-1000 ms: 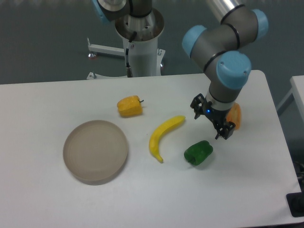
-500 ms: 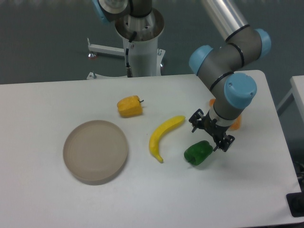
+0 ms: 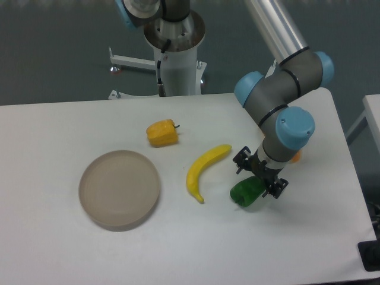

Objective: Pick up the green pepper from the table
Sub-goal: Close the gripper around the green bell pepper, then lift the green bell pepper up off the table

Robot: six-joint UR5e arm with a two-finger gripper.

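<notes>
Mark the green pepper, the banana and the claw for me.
green pepper [image 3: 244, 193]: fixed camera, on its exposed glossy front left side.
banana [image 3: 199, 172]: fixed camera, on the middle of its curved body.
claw [image 3: 259, 178]: fixed camera, midway between its fingertips, directly over the pepper.

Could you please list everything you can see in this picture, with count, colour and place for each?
green pepper: one, dark green, on the table right of the banana, partly under the gripper
banana: one, yellow, centre of the table, lying diagonally
yellow pepper: one, yellow-orange, behind and left of the banana
orange pepper: one, orange, mostly hidden behind the arm's wrist on the right
plate: one, round, beige, left half of the table
table: one, white, fills most of the view
arm: one, grey with light-blue joint caps, reaching down from the upper right; its base column stands behind the table
gripper: one, black, open, fingers spread over the top of the green pepper
</notes>
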